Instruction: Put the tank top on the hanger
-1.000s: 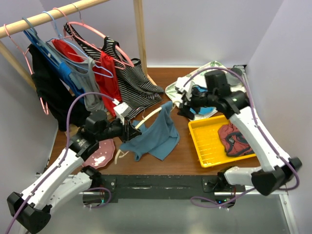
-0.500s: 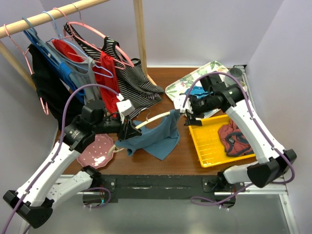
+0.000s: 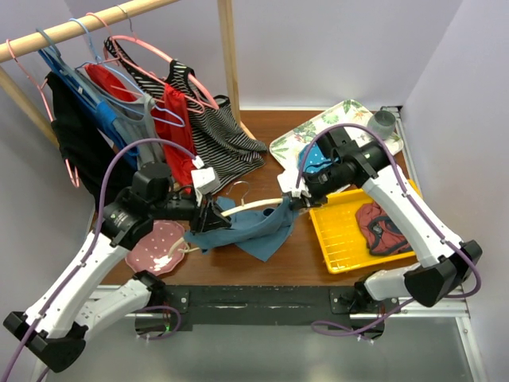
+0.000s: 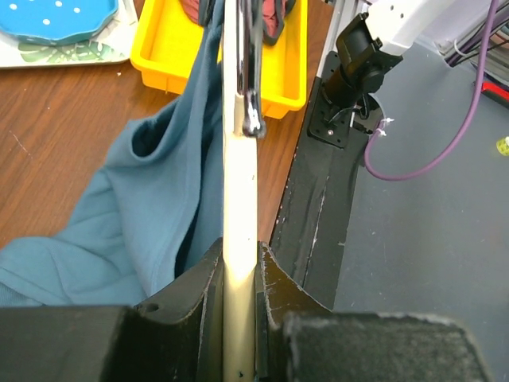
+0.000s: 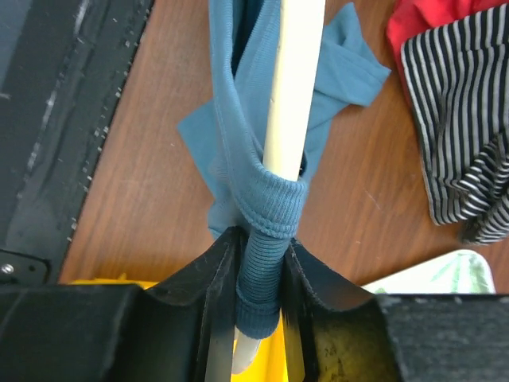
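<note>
The cream hanger (image 3: 253, 207) is held level above the table between both arms. My left gripper (image 3: 213, 216) is shut on its left arm, seen as a pale bar (image 4: 238, 199) running between the fingers (image 4: 274, 278). The teal tank top (image 3: 258, 227) hangs from the hanger down to the table; it also shows in the left wrist view (image 4: 143, 199). My right gripper (image 3: 296, 199) is closing on a strap of the tank top (image 5: 266, 239) bunched round the hanger's right end (image 5: 294, 79). The hanger's tip sticks out below the strap.
A yellow tray (image 3: 342, 247) with a dark red garment (image 3: 380, 227) sits at the right. A floral tray (image 3: 314, 131) and a grey cup (image 3: 383, 119) are behind it. A pink plate (image 3: 155, 247) lies at the left. Clothes hang on the wooden rail (image 3: 79, 28); a striped garment (image 3: 231, 139) drapes by the post (image 3: 229, 56).
My right gripper has moved left and down from the floral tray to the hanger's right end and partly closed around the strap. The hanger has tipped more level.
</note>
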